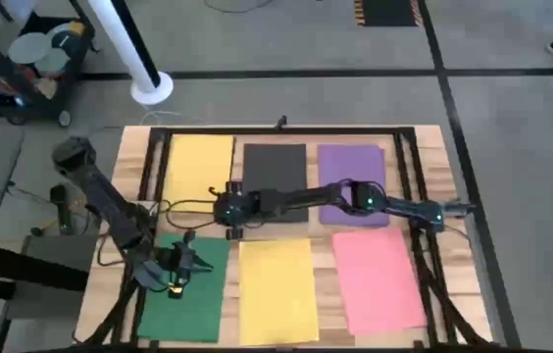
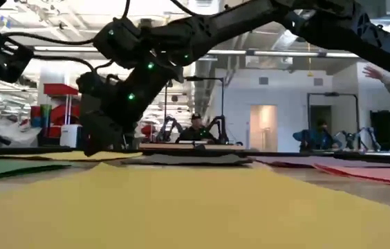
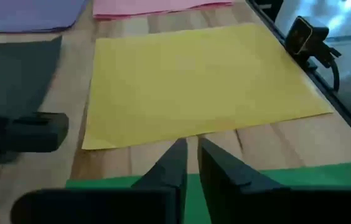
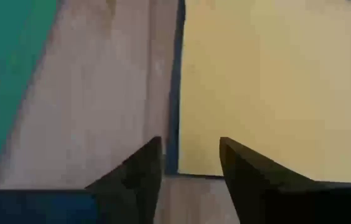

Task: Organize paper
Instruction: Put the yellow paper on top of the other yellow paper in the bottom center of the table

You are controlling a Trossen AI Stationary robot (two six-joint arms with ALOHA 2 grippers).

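Six sheets of paper lie flat on the wooden table: yellow [image 1: 198, 167], dark grey [image 1: 275, 169] and purple [image 1: 352, 167] along the far side, green [image 1: 183, 294], yellow [image 1: 276, 291] and pink [image 1: 377, 279] along the near side. My right gripper [image 1: 229, 222] reaches across from the right. It stands open [image 4: 189, 149] over the near right corner [image 4: 185, 165] of the far yellow sheet [image 4: 275, 81]. My left gripper [image 1: 186, 263] hovers over the green sheet's right part. Its fingers [image 3: 193, 148] are shut to a slim gap with nothing between them.
A black frame [image 1: 286, 129] runs round the table top. A small camera [image 3: 309, 40] sits on the table's near edge by the near yellow sheet [image 3: 200, 81]. My right arm [image 1: 355, 201] spans the table's middle above the dark grey and purple sheets. People sit in the room behind [image 2: 196, 128].
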